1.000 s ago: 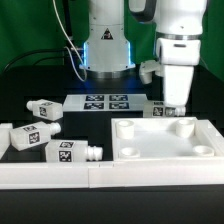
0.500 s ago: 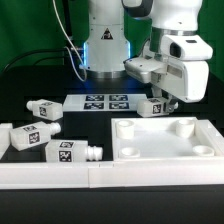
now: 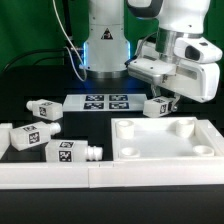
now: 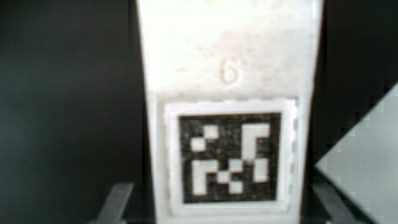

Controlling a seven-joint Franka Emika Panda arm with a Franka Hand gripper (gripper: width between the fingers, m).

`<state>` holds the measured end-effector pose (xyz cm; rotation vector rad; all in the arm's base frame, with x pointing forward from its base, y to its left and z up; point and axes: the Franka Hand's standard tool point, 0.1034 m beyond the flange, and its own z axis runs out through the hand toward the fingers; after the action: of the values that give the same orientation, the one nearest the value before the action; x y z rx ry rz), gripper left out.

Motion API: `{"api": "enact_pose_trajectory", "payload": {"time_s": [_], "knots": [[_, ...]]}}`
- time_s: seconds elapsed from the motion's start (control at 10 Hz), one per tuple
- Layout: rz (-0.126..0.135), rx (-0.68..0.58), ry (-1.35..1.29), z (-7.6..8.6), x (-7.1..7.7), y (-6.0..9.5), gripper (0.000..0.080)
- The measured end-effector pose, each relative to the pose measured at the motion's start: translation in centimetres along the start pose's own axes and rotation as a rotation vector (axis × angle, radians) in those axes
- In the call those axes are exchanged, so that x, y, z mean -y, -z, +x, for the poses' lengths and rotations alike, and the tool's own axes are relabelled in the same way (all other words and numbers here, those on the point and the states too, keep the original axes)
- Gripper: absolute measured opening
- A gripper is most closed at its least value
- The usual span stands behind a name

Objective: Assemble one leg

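My gripper (image 3: pixel 165 100) is shut on one leg (image 3: pixel 152 107), a small white block with a black-and-white tag, and holds it tilted just above the table behind the white square top (image 3: pixel 165 152). In the wrist view the leg (image 4: pixel 224 70) fills the middle, tag facing the camera, with a dark finger (image 4: pixel 121 200) at each side of it and my gripper (image 4: pixel 224 205) closed round its near end. Three more legs lie at the exterior view's left: one (image 3: pixel 42 108) at the back, one (image 3: pixel 27 136) in the middle, one (image 3: pixel 70 151) nearest the front.
The marker board (image 3: pixel 105 101) lies flat behind the parts, before the arm's base (image 3: pixel 105 40). A white ledge (image 3: pixel 60 177) runs along the front edge. Dark table shows between the loose legs and the top.
The wrist has turned well round, still pointing nearly straight down, and the held leg has come off the table and shifted slightly toward the exterior view's left.
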<state>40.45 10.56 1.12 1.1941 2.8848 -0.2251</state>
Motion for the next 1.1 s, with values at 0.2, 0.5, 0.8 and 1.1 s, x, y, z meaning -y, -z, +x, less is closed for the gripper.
{"api": "enact_pose_trajectory", "payload": {"time_s": [0.2,0.5,0.8,1.1], "knots": [[0.026,-0.006,0.070,0.42,0.11,-0.41,0.0284],[0.035,-0.005,0.060,0.17,-0.10,-0.39,0.0284],[0.036,-0.006,0.058,0.12,-0.03,-0.45,0.0528],[0.036,-0.006,0.056,0.05,0.02,-0.48,0.0642]]}}
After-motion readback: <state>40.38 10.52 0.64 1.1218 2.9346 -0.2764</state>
